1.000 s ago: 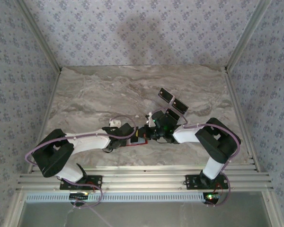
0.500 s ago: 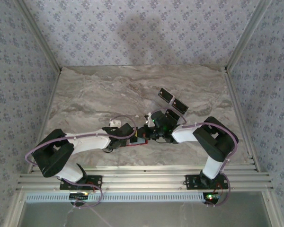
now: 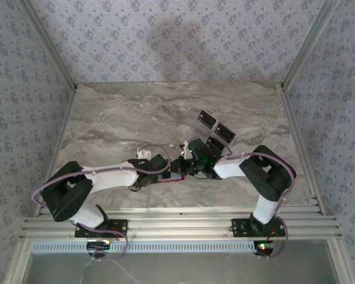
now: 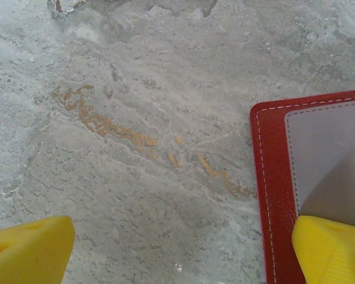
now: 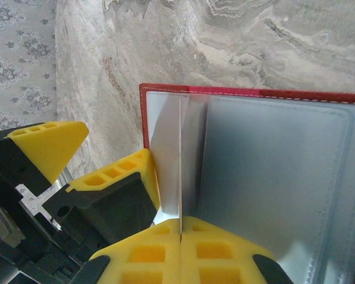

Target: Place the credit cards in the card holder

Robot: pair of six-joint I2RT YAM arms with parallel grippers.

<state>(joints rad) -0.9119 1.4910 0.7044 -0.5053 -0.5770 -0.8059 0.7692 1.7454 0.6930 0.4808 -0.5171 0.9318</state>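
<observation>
**Right claw** (image 5: pixel 180 228): clenched. The two yellow fingertips press together on a thin grey card (image 5: pixel 180 165), which is seen edge-on and stands upright over the open wallet. Whether the card's lower edge has entered a pocket cannot be told.

**Left claw** (image 4: pixel 177 254): spread wide, grasping nothing. One yellow finger (image 4: pixel 331 248) rests on the wallet's inner face near its corner. The other finger (image 4: pixel 26 248) is over bare table, well apart from the first.

**Wallet** (image 5: pixel 254 93): red, with white stitching, lying open and flat on the table (image 3: pixel 118 118). It sits between the two claws near the table's front middle (clear pocket sleeves face up).

**Black cards**: two, (image 3: pixel 207 120) and (image 3: pixel 226 132), lying just beside each other on the table. They are beyond the right claw, apart from the wallet, and untouched.

**Table**: grey marbled surface with a rust-coloured streak (image 4: pixel 118 133) beside the wallet.
</observation>
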